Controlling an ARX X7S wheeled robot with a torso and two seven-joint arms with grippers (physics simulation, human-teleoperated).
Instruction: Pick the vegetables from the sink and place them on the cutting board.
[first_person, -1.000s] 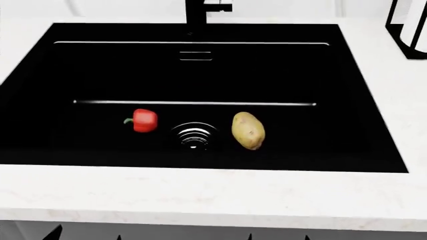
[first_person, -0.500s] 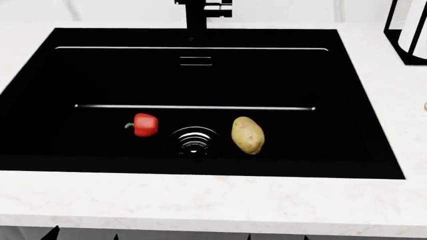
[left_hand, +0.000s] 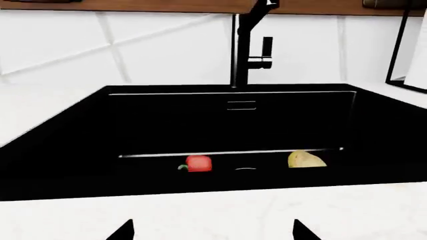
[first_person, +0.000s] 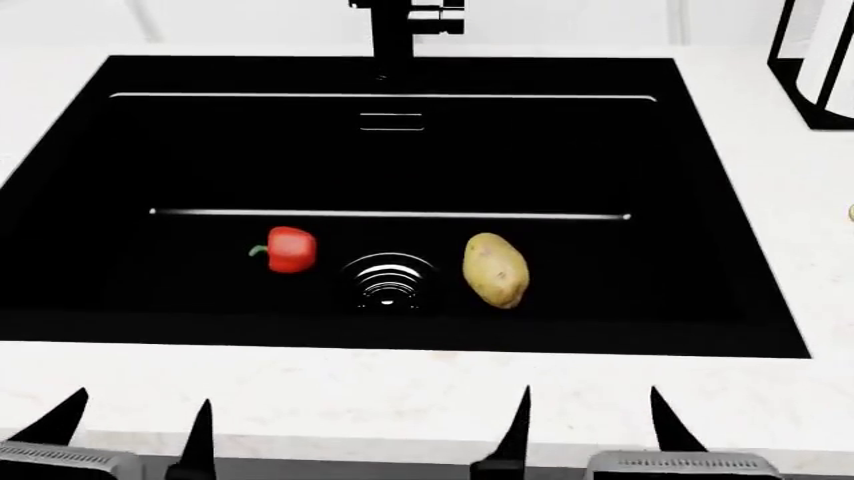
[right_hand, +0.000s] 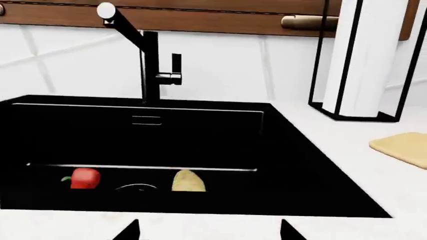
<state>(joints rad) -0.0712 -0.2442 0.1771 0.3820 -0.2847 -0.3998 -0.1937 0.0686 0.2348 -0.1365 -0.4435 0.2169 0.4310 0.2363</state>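
You have not started moving anything yet: the whole task is still ahead of you. The white worktop (first_person: 400, 395) surrounds the black sink (first_person: 107, 180), whose faucet (first_person: 400, 25) stands at its far edge. The cutting board (right_hand: 403, 147) lies bare on the worktop to the right of the sink, nearer than the paper towel roll (right_hand: 360, 55); only its corner shows. On the sink floor the potato (first_person: 495, 270) lies just right of the drain (first_person: 388, 280), and the smaller red pepper (first_person: 288, 249) sits just left of it, the two well apart. Your left tool (first_person: 130, 425) and right tool (first_person: 587, 418) hover at the near edge of the worktop, both spread wide and holding nothing. Both vegetables remain to be lifted out.
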